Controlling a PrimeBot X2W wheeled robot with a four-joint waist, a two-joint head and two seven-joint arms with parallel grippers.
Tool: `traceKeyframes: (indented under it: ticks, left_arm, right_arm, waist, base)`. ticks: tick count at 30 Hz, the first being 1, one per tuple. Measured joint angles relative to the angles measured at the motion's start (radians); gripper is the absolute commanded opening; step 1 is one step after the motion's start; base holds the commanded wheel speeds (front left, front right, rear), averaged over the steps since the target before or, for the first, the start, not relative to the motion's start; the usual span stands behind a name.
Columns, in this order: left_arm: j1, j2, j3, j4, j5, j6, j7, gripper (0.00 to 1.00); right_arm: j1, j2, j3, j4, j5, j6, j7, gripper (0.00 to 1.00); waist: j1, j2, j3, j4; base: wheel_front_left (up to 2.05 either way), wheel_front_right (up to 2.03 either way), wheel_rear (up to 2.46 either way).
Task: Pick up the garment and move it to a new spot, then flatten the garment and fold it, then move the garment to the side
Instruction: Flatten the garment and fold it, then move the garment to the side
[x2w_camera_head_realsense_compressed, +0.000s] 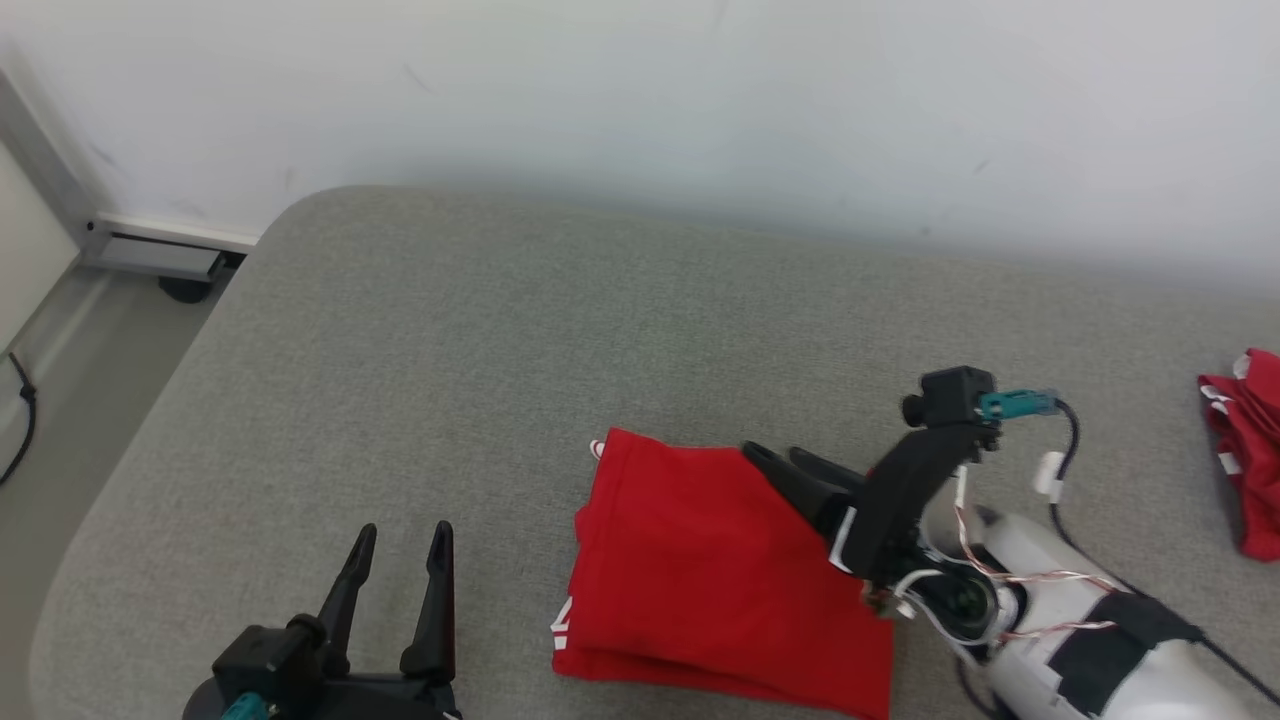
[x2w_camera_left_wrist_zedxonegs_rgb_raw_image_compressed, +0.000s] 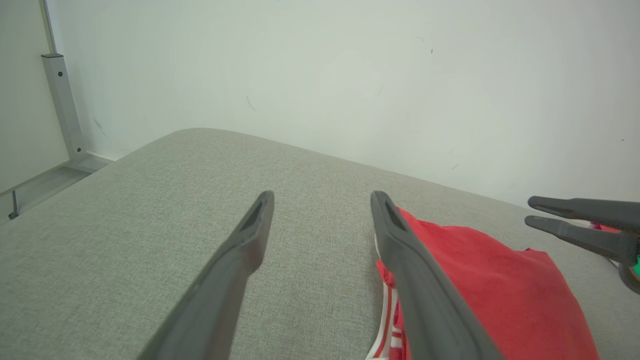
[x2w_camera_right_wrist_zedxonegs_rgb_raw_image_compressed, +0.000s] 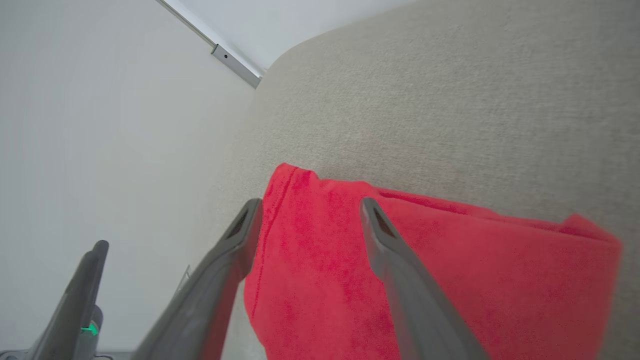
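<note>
Hovering over the grey tabletop (x2w_camera_head_realsense_compressed: 450, 350), the left hand (x2w_camera_head_realsense_compressed: 405, 530) has its fingers spread apart and grips nothing. Just to its right lies the garment (x2w_camera_head_realsense_compressed: 700, 560), red and folded flat, with white trim on the edge nearest that hand. The right hand (x2w_camera_head_realsense_compressed: 773, 452) points across the garment's far right corner. Its fingers are parted over the cloth and nothing is between them. Well to the right of this hand, a second red cloth (x2w_camera_head_realsense_compressed: 1250, 440) lies crumpled.

The left gripper (x2w_camera_left_wrist_zedxonegs_rgb_raw_image_compressed: 322, 200) is wide open above the grey cushion (x2w_camera_left_wrist_zedxonegs_rgb_raw_image_compressed: 125, 235). The red garment (x2w_camera_left_wrist_zedxonegs_rgb_raw_image_compressed: 490, 280) lies on it at four o'clock.
</note>
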Motion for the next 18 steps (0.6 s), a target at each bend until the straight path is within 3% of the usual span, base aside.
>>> traceKeyframes:
  ticks: [2,3,6,18]
  left_arm:
    - [0.003,0.001,0.002,-0.001,0.0,0.0,0.0,1.0]
    - [0.018,0.003,0.01,-0.006,0.0,0.0,0.0,1.0]
    - [0.033,0.008,0.012,-0.01,0.001,0.001,0.0,1.0]
    - [0.058,0.027,0.011,-0.045,0.028,0.012,0.0,1.0]
  right_arm:
    - [0.002,-0.026,0.012,0.0,-0.029,0.0,-0.005,1.0]
    - [0.01,-0.073,0.022,0.0,-0.067,0.0,-0.017,1.0]
    - [0.029,-0.101,0.018,-0.009,-0.076,0.0,-0.036,1.0]
    - [0.113,-0.172,0.081,-0.022,-0.174,-0.046,-0.066,1.0]
  waist:
    - [0.0,0.0,-0.003,-0.006]
    - [0.0,0.0,-0.008,-0.017]
    - [0.0,0.0,-0.014,-0.029]
    - [-0.0001,0.0,-0.029,-0.086]
  base:
    - [0.0,0.0,0.0]
    - [0.0,0.0,0.0]
    - [0.0,0.0,0.0]
    - [0.0,0.0,0.0]
